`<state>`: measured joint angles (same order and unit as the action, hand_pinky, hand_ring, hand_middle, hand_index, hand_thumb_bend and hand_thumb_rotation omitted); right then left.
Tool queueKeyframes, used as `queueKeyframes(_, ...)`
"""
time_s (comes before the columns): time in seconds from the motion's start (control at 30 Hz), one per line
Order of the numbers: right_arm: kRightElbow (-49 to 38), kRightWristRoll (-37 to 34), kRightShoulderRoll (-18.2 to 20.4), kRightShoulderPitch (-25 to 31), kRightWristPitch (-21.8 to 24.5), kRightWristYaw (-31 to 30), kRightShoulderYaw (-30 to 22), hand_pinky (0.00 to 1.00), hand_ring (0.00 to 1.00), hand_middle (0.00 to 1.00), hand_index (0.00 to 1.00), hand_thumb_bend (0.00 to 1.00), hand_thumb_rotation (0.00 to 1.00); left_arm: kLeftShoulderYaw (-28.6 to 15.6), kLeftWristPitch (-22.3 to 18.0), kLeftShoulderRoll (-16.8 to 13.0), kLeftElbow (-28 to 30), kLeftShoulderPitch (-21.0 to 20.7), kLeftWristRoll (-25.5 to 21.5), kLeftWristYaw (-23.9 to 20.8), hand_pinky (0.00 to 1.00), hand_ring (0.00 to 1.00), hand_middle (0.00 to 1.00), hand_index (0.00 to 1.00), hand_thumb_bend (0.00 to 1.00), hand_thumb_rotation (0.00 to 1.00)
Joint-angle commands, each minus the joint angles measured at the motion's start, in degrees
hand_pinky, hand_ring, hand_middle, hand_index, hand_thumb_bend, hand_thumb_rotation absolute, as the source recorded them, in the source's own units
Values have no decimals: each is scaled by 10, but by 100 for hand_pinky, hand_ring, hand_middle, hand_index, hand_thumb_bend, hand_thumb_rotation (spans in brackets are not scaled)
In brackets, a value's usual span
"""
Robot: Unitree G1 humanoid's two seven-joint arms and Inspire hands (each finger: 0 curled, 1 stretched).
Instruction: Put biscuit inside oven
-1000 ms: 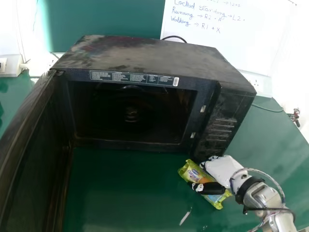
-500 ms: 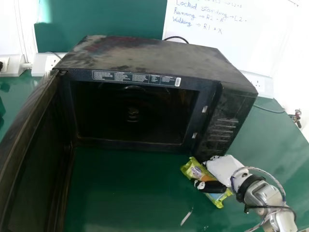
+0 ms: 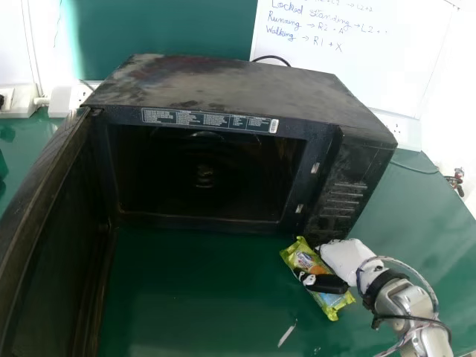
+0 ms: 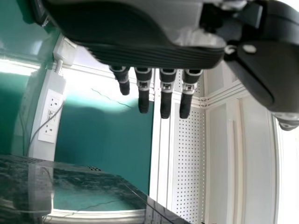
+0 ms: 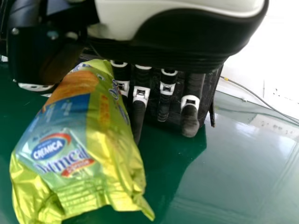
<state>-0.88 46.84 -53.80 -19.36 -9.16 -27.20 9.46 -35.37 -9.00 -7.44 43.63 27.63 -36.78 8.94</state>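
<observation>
One oven point(image 3: 223, 89): gaping, upper centre.
Left hand point(image 4: 135, 51): idling out of the head view, fingers released.
Right hand point(image 3: 345, 260): lower right, thumb crossing the packet, fingers closing.
Biscuit packet point(image 3: 335, 299): lower right, swinging steeper; you're probably still needing a firm grasp.

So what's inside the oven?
In the oven I can make out a small pale fitting; the rest is too dark to tell. The biscuit packet lies outside.
</observation>
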Motion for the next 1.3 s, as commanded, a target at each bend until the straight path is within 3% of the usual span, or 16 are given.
queueKeyframes(0.0, 5, 0, 6, 12, 5, -13, 10, 13, 21, 44, 49, 53, 0, -4, -6, -3, 6, 7, -4, 3, 97, 92, 91, 89, 94, 92)
queueKeyframes(0.23, -3, -12, 15, 6, 22, -30, 7, 17, 25, 47, 48, 53, 0, -2, -4, -3, 6, 6, -7, 0, 97, 92, 91, 89, 94, 91)
queueKeyframes(0.27, -4, -18, 17, 6, 25, -32, 4, 16, 25, 43, 50, 53, 0, -1, -4, -3, 7, 6, -8, 0, 97, 92, 91, 89, 94, 91)
queueKeyframes(0.47, -31, -40, 30, 6, 64, -49, -8, 14, 22, 39, 50, 53, 0, -1, -5, -4, 0, 2, -6, 2, 98, 93, 92, 89, 94, 91)
queueKeyframes(0.73, -82, -72, 38, -2, 115, -89, -26, 21, 29, 48, 46, 53, 0, 4, -3, -1, -1, -2, 1, -4, 98, 92, 91, 90, 94, 91)
queueKeyframes(0.87, -100, -92, 54, -7, 157, -106, -36, 24, 30, 49, 46, 53, 0, 3, -4, -2, -6, -4, 1, -1, 98, 92, 90, 89, 94, 92)
queueKeyframes(1.0, -115, -90, 68, -13, 198, -118, -32, 17, 24, 45, 48, 54, 0, 2, -4, -3, -12, -6, 0, 1, 98, 92, 90, 90, 94, 92)
queueKeyframes(1.27, -130, -106, 108, -37, 286, -149, -30, 14, 22, 44, 48, 54, 0, 3, -5, -2, -19, -10, 7, -1, 98, 91, 90, 90, 94, 93)
